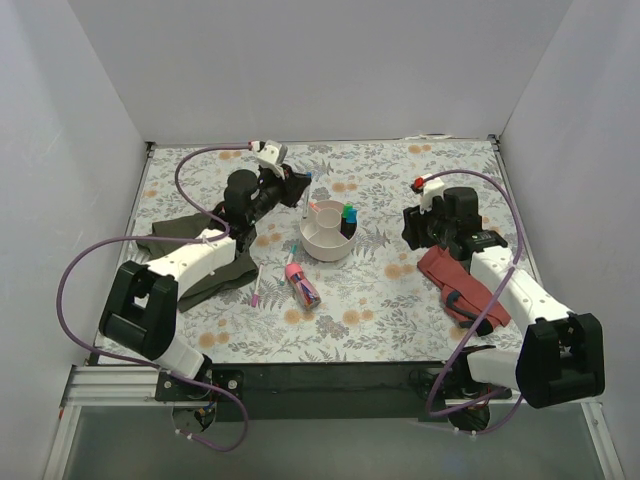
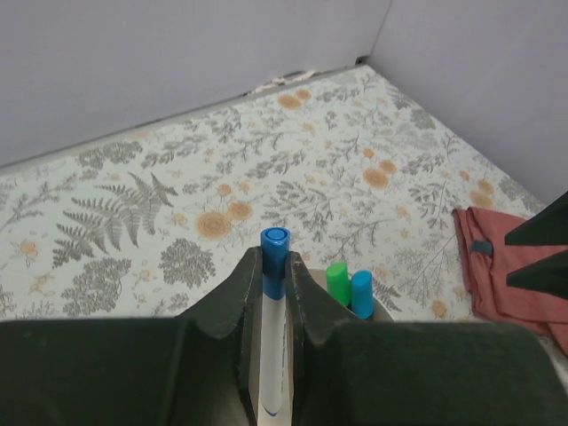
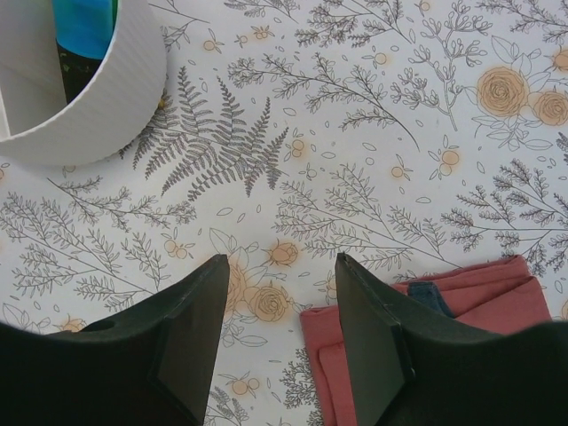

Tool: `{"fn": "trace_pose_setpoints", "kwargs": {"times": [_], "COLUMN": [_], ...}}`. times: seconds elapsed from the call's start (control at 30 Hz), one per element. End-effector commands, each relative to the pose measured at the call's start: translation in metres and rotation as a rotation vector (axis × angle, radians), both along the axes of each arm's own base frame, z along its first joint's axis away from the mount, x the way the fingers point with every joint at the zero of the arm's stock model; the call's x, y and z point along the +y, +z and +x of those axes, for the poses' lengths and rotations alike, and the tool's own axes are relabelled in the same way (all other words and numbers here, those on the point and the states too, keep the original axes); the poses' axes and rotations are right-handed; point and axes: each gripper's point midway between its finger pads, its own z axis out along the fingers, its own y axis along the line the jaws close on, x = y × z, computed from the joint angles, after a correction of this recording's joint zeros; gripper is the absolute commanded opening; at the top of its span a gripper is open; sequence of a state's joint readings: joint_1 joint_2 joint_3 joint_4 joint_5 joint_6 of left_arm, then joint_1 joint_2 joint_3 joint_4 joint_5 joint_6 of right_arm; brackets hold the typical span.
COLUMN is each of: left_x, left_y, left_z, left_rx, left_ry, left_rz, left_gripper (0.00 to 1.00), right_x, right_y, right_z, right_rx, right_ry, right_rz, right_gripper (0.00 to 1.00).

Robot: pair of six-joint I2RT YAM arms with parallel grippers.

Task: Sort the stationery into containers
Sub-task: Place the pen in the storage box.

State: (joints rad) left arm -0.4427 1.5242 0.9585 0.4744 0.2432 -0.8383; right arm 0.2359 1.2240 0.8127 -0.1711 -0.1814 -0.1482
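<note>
Blue-capped pen [image 2: 273, 333] sits pinched inside left claw [image 2: 274, 269].

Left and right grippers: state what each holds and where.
The left gripper pinches the blue-capped white pen at its cap end, with the cap's tip poking out. The right gripper is open, holding nothing.

A robotics test booth: white walls [image 1: 330, 70] box in a floral-covered table [image 1: 400, 315]; left arm [image 1: 190, 255] and right arm [image 1: 515, 290] mounted beside an aluminium rail [image 1: 105, 385].

Blue-capped white pen [image 2: 273, 333], floral table [image 2: 160, 195]
</note>
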Motion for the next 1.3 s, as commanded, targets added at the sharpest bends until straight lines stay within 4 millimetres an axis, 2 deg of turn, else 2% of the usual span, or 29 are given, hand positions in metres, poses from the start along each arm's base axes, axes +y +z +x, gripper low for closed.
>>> {"fn": "trace_pose_setpoints", "kwargs": {"times": [0.0,0.23,0.53,0.87,1.23,1.27], "left_x": [-0.002,-0.008,-0.010,-0.007,-0.004,-0.003], "left_y": [0.066,0.043,0.020,-0.014,-0.036,-0.037], "left_z": [0.007,0.005,0.015,0.021,0.021,0.021], "left_rx": [-0.222,-0.196,-0.155,-0.095,-0.062,-0.058], "left_ry": [0.030,0.013,0.031,0.052,0.063,0.068], "left_rz": [-0.135,-0.119,-0.103,-0.058,-0.037,-0.036], "left_gripper": [0.00,0.00,0.00,0.00,0.00,0.04], "right_x": [-0.002,0.002,0.003,0.004,0.007,0.007], "right_y": [0.014,0.009,0.003,-0.004,-0.012,-0.014], "right_z": [0.015,0.020,0.022,0.025,0.025,0.025], "right_rx": [-0.036,-0.016,-0.004,0.010,0.033,0.037], "right_ry": [0.000,0.009,0.009,0.008,0.017,0.018], "right_rz": [-0.021,-0.017,-0.016,-0.015,-0.009,-0.009], "right_gripper": [0.60,0.60,0.60,0.60,0.60,0.60]}}
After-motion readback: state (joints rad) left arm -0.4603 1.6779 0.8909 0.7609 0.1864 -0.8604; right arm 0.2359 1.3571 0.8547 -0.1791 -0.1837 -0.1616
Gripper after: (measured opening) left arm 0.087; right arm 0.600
